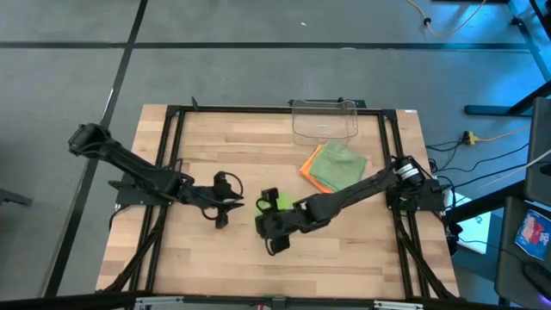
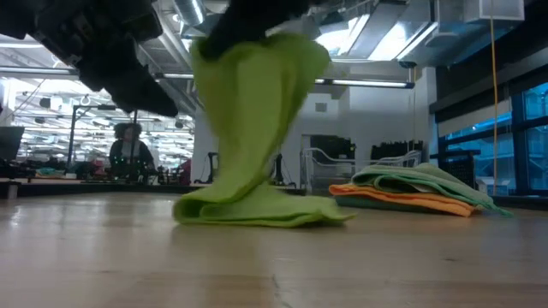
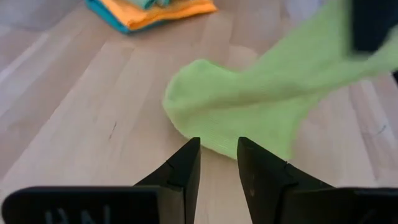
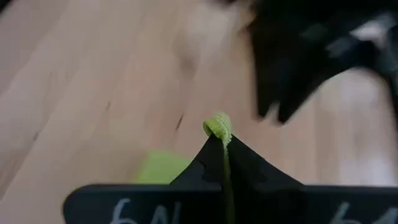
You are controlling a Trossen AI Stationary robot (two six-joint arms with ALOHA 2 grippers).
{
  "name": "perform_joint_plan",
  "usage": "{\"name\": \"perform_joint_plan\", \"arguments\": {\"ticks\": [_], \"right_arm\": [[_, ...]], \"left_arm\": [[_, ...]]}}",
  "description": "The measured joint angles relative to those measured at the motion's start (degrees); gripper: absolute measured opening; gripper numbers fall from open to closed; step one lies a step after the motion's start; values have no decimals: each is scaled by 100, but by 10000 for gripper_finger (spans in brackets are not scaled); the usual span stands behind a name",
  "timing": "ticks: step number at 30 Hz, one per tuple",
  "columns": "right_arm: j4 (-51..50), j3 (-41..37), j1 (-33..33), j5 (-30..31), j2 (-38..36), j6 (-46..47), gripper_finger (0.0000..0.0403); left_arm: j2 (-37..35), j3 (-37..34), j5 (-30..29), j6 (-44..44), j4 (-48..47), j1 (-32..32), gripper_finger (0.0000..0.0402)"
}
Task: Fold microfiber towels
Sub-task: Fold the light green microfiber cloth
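Lime green towel above wooden table

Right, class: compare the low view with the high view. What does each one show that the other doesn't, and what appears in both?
Only the low view: the room behind the table, a person far back, and how the lime green towel hangs from above with its lower end heaped on the table.
Only the high view: the clear plastic bin, both whole arms, the left gripper beside the right gripper, and the floor.
Both: the lime towel, the stacked towels and the wooden tabletop.
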Motion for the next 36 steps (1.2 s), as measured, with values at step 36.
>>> {"name": "perform_joint_plan", "arguments": {"ticks": [36], "right_arm": [[-1311,2,730,538,-1789,1258,3]], "left_arm": [[38,-6,-237,409,1004,0,98]]}}
